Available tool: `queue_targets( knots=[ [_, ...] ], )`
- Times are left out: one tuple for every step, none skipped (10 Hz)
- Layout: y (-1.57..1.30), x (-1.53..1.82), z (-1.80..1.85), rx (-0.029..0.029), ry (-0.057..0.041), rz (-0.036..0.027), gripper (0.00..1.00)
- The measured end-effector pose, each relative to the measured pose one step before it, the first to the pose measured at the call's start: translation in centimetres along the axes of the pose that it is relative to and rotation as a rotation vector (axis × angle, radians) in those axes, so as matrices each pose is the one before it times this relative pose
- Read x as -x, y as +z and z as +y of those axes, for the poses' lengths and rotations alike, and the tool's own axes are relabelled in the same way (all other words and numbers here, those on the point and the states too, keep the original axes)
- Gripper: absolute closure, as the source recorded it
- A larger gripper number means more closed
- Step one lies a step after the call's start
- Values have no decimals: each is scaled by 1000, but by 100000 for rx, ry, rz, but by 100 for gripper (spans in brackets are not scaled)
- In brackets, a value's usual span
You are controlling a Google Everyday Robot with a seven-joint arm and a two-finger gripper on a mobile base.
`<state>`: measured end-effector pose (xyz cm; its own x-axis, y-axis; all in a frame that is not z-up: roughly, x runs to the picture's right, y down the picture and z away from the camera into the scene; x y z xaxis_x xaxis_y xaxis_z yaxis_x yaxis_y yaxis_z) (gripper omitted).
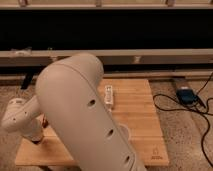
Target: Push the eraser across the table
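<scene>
At table (pixel 142 107) left edge: gripper (pixel 41 136) hidden behind arm (pixel 80 115), finger state untellable. Eraser hidden. Pale block (pixel 109 95) partly covered.

**Matt shell over pale planks**

The rectangular light wooden plank surface (pixel 140 107) looks smooth, with a dull sheen. The big cream arm casing (pixel 85 115) reads as matt moulded plastic. The gripper (pixel 40 134), low at the surface's left edge, looks equally matt. The speckled floor (pixel 182 130) seems rough.
</scene>
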<state>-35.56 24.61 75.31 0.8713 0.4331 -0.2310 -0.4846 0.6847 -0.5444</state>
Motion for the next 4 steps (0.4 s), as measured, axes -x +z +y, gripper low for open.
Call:
queue_targets(
  knots=[
    [-1137, -16, -357, -50, 101, -1857, 100],
    [-955, -130, -525, -35, 725, -1295, 98],
    [6, 13, 126, 78, -214, 52, 98],
    [-13, 8, 52, 117, 52, 26, 98]
  ],
)
